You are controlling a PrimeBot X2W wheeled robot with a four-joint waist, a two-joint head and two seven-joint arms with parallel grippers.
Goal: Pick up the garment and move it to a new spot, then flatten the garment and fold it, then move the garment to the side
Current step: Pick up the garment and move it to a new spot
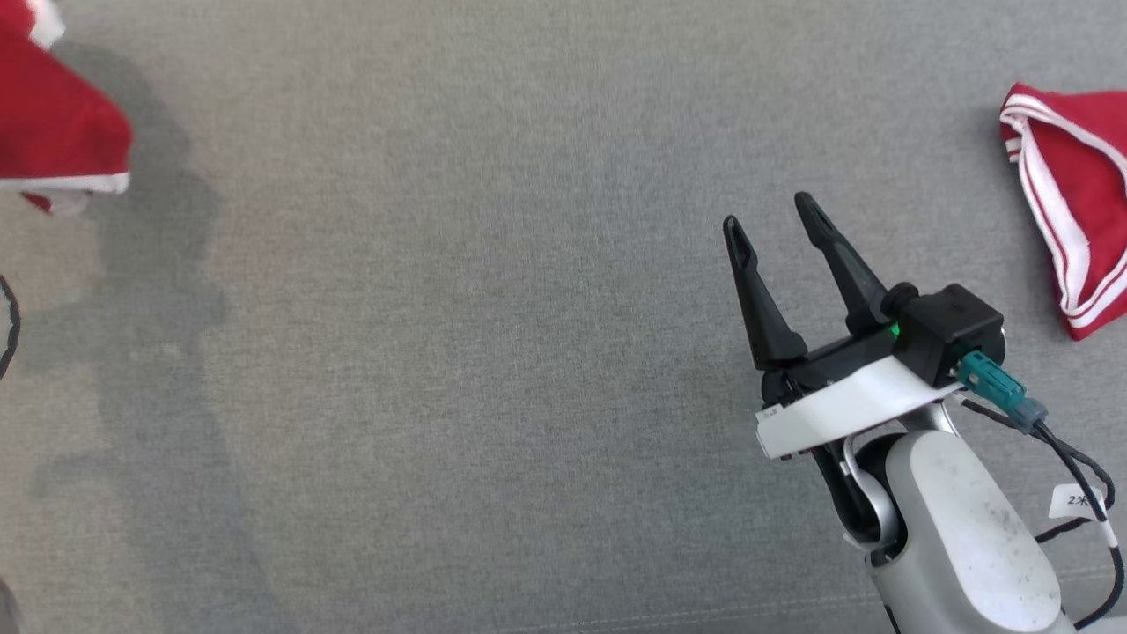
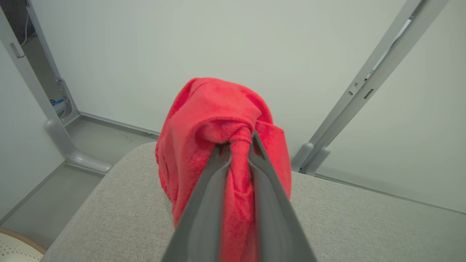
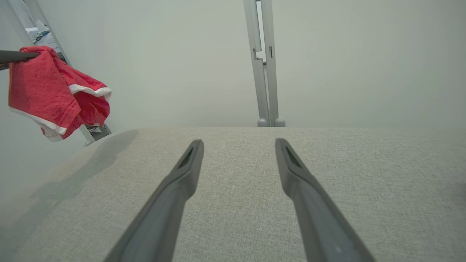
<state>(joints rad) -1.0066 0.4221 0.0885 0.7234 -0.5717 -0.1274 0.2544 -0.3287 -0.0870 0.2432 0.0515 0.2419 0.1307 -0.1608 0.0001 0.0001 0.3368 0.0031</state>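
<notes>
**Garment lifted, not yet set down**
Nearest, the right gripper [image 1: 767, 210] hangs over the grey counter [image 1: 493, 352], fingers spread and empty. Farther left, the left gripper [image 2: 239, 142] pinches the red garment [image 2: 211, 109] aloft. Placing, flattening, folding and moving it aside remain.

Work top: grey woven upholstery [image 1: 493, 352], shadowed at left.
Walls: pale wall panels [image 3: 364, 54], plain.
Framing: grey metal posts [image 3: 264, 72].
Floor [image 2: 98, 142]: grey.
</notes>
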